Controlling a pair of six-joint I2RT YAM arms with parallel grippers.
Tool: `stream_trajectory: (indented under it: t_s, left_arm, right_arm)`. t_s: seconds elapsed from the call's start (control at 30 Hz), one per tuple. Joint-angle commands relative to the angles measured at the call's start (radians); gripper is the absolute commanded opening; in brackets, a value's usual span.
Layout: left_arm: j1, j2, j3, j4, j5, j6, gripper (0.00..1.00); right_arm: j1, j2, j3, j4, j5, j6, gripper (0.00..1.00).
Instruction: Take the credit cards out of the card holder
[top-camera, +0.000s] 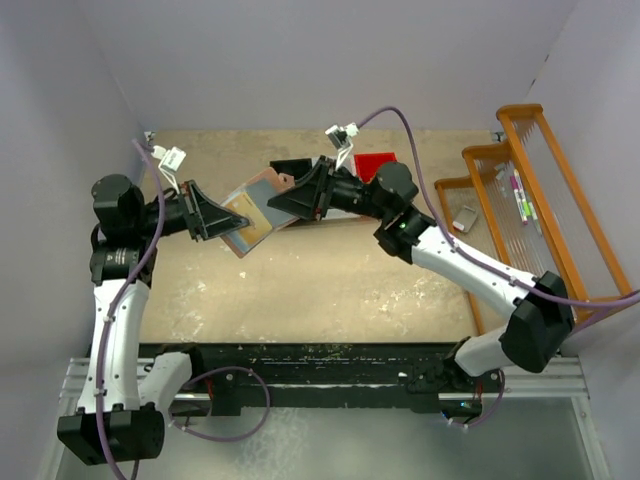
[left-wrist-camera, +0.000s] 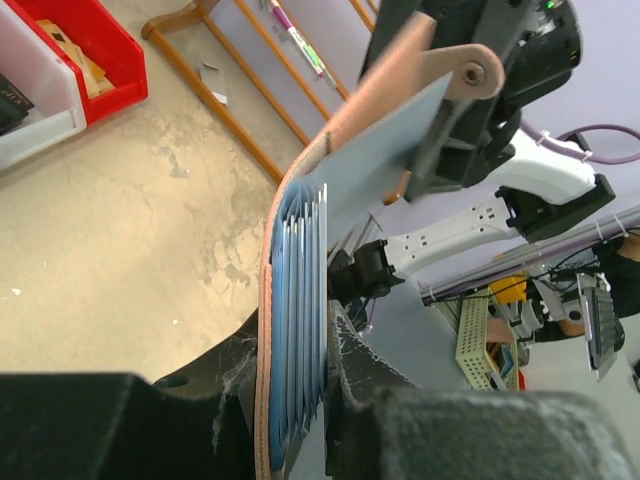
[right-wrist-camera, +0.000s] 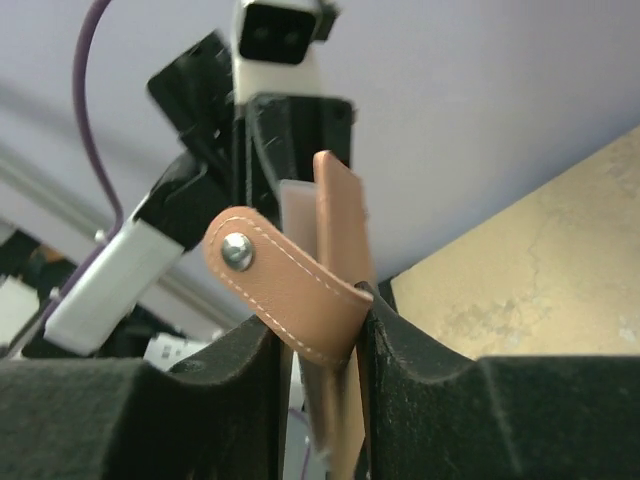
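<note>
The card holder hangs unfolded above the table between my two grippers, salmon-pink outside and blue-grey inside. My left gripper is shut on its slotted half. Thin edges of the credit cards stand in the slots between the pads. My right gripper is at the other flap. In the right wrist view its jaws stand slightly apart around the flap and the snap tab. A narrow gap shows beside the flap.
A red bin and a black object sit at the back of the table. A wooden rack with pens stands at the right. The tan tabletop lies below the held card holder.
</note>
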Motion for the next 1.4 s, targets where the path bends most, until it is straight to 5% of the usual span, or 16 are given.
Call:
stream_trajectory:
  t_s: [0.0,0.2,0.37,0.53,0.8,1.1,1.37]
  left_arm:
    - [0.000,0.031,0.104,-0.209,0.065,0.226,0.00]
    - [0.000,0.055,0.153,-0.312,0.076,0.335,0.00]
    - [0.000,0.097,0.203,-0.449,0.080,0.449,0.00]
    - [0.000,0.085,0.194,-0.439,0.106,0.445,0.00]
    - [0.000,0.043,0.092,-0.264,0.090,0.336,0.64]
    - [-0.001,-0.044,-0.121,0.327,0.094,-0.146,0.73]
    - [0.000,-0.062,-0.129,0.398,0.093,-0.226,0.73]
  right_arm:
    - [0.007,0.046,0.115,-0.163,-0.209,-0.090,0.30]
    - [0.008,0.094,0.114,-0.089,-0.313,-0.049,0.25]
    - [0.008,0.103,0.172,-0.320,-0.205,-0.173,0.28]
    - [0.008,0.099,0.206,-0.495,-0.071,-0.272,0.01]
    - [0.008,-0.043,-0.014,-0.037,-0.070,-0.012,0.00]
    - [0.007,-0.118,-0.219,0.328,0.075,0.197,0.00]
    - [0.010,-0.124,-0.237,0.342,0.096,0.198,0.00]
